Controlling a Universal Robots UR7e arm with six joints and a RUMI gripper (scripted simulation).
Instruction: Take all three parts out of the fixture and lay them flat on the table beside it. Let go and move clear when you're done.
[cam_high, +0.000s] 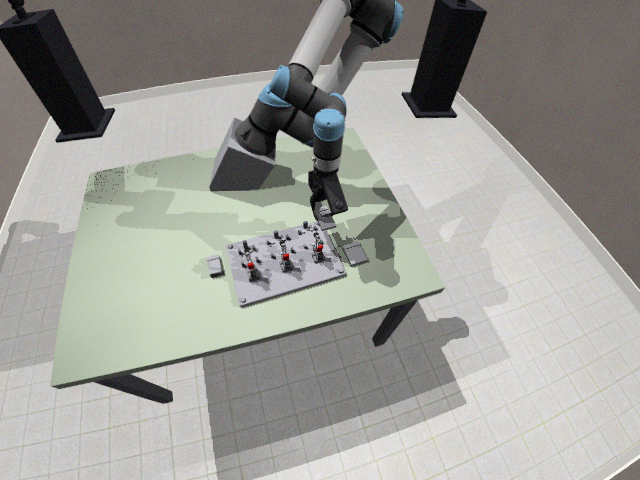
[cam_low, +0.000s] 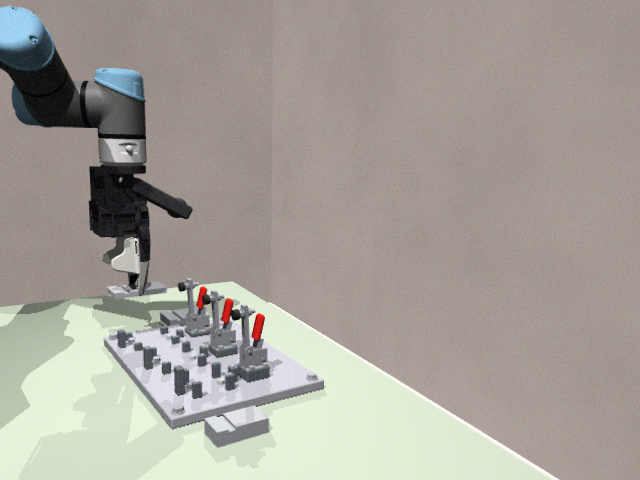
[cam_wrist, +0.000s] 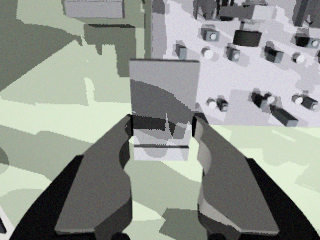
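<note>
The grey fixture plate (cam_high: 290, 256) with three red-handled toggle clamps (cam_low: 227, 320) lies on the green table. My gripper (cam_wrist: 162, 116) is shut on a flat grey part (cam_wrist: 162, 102) and holds it level, low over the table just beyond the plate's far right corner; it also shows in the top view (cam_high: 326, 222) and the exterior view (cam_low: 136, 289). A second grey part (cam_high: 355, 253) lies flat on the table to the right of the plate. A third grey part (cam_high: 215, 265) lies flat to the left of the plate, near in the exterior view (cam_low: 236, 424).
Small dark pins and blocks (cam_low: 178, 374) stand up from the plate. Two black pillars (cam_high: 51, 77) (cam_high: 444, 54) stand on the floor behind the table. The arm's grey base (cam_high: 242, 162) sits at the table's back.
</note>
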